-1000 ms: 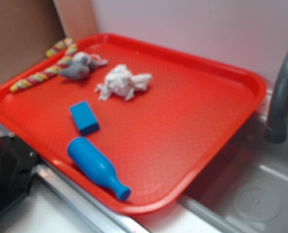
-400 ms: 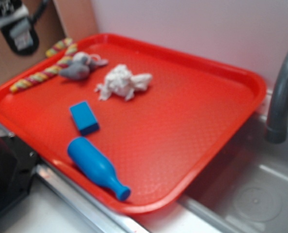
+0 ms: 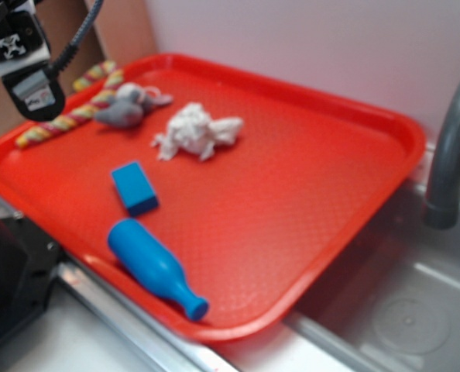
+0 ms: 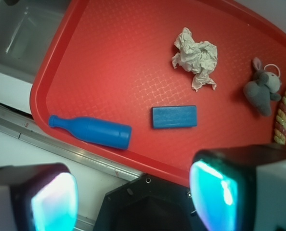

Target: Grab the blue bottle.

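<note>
The blue bottle (image 3: 154,267) lies on its side near the front rim of the red tray (image 3: 346,101), neck pointing right. In the wrist view the blue bottle (image 4: 92,132) lies along the tray's near edge, neck to the left. My gripper (image 3: 29,81) hangs high at the upper left, over the tray's left corner and far from the bottle. Seen from the wrist, the gripper (image 4: 133,199) is open, its two pads wide apart with nothing between them.
A blue rectangular block (image 3: 135,187), a crumpled white paper (image 3: 195,130), a grey plush mouse (image 3: 125,106) and a striped rope toy (image 3: 63,120) lie on the tray. A grey faucet (image 3: 451,155) and steel sink (image 3: 404,310) are at the right. A black base (image 3: 9,271) sits front left.
My gripper came into the exterior view at the upper left and has moved lower and slightly right. Nothing on the tray has moved.
</note>
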Controlling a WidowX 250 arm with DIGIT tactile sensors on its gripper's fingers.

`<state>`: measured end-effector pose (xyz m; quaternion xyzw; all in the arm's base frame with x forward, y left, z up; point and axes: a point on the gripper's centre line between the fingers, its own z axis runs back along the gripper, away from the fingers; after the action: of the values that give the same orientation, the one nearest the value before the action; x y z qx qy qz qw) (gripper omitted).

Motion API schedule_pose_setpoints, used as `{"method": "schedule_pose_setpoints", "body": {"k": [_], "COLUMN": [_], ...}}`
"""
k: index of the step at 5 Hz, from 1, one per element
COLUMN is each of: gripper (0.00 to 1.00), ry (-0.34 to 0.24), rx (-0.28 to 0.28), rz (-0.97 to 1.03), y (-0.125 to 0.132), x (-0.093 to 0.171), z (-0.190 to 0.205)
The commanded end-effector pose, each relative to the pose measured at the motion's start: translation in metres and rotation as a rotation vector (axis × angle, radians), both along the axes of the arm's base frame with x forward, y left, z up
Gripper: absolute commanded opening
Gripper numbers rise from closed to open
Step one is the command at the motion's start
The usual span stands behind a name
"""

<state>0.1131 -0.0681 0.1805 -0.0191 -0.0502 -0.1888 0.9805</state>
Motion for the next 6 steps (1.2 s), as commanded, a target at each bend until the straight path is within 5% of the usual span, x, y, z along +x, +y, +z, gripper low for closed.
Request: {"method": "schedule_pose_setpoints", "body": {"k": [1,4,5,6], "gripper": [1.00,1.00,1.00,1.00], "ry": [-0.014,0.065,-0.029,-0.020], "rx": [-0.003,0.051,0.095,0.105], "rz": [-0.008,-0.607,-0.753,-0.797], "y": [-0.002,-0.023,-0.031,-0.035], "x": [0.001,0.023,-0.009,-0.028], "z": [0.004,-0.084,-0.098,-0.120]}}
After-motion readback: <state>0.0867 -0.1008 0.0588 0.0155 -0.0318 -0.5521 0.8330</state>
